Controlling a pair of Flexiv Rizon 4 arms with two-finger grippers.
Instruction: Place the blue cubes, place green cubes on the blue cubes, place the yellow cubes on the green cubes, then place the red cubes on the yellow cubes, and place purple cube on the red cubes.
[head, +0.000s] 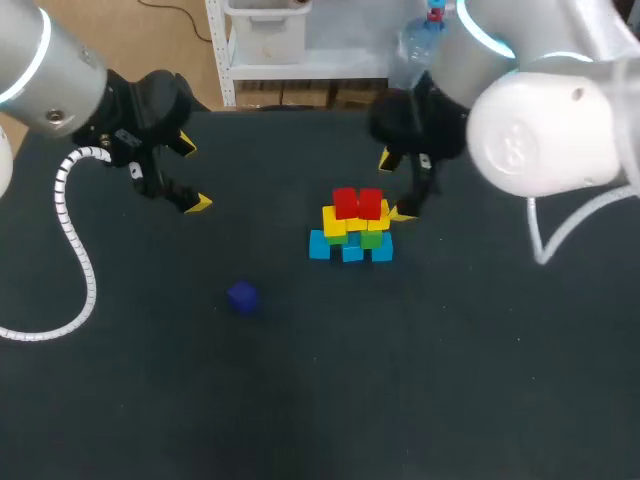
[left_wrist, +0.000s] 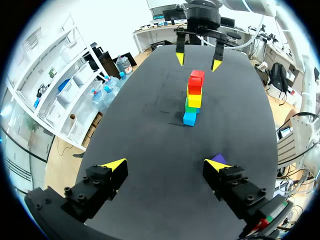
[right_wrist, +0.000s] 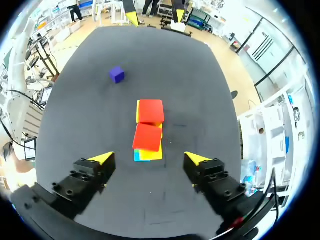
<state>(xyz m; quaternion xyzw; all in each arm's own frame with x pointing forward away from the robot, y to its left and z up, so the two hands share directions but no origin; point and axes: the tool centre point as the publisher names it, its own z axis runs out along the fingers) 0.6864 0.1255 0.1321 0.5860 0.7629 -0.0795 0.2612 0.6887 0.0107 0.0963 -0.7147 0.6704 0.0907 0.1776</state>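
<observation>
Left pincer (head: 192, 174) spread wide with nothing in it, hanging over the left part of the dark surface (head: 300, 400), well apart from every cube. Right pincer (head: 394, 186) also spread wide and empty, poised just beside the far right side of the pile (head: 352, 228), one yellow tip close to the upper cubes; touching or not, impossible to tell. Near the middle of the surface, the pile itself, small and stepped. At its bottom, blue cubes (head: 351, 252) in a row on the surface. On those, green cubes (head: 371, 240), only partly showing between the layers. Above the green, yellow cubes (head: 335, 222), reaching out to both sides. On top, two red cubes (head: 357, 204) side by side, seen in the right wrist view lined up one behind the other just ahead of the gap between the open fingers. Purple cube (head: 242, 297) alone on the surface, toward the near left and well apart from the pile, not on the red cubes; in the left wrist view, peeking out just beside one finger of the left arm's own pincer.
</observation>
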